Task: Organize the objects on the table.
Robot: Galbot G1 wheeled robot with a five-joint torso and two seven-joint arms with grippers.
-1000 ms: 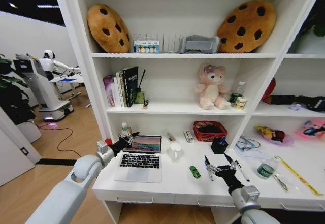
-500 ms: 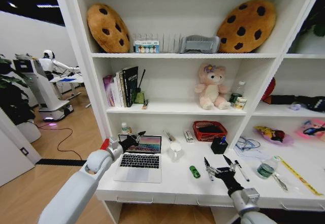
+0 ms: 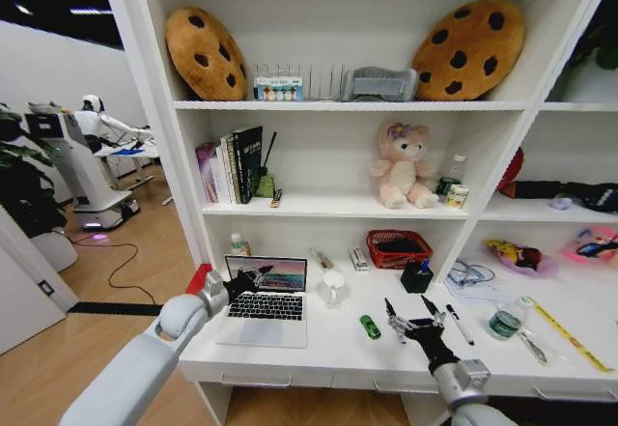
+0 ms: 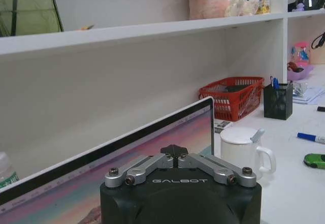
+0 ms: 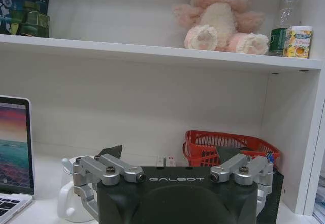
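The left gripper (image 3: 253, 276), fingers pressed together, is dropping back toward the laptop (image 3: 265, 302) lid at lower left. The right gripper (image 3: 409, 317), spread wide, is idling low centre, so closing the laptop seems next.

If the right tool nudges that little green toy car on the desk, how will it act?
The green toy car looks small next to the laptop, so it is probably light and would scoot easily. If its wheels turn, it may roll along the smooth white desk rather than stay put. Its low shape makes tipping unlikely. The right tool stands open beside it.

Left hand (image 3: 253, 278) closed and moving down; right hand (image 3: 407, 314) spread wide.
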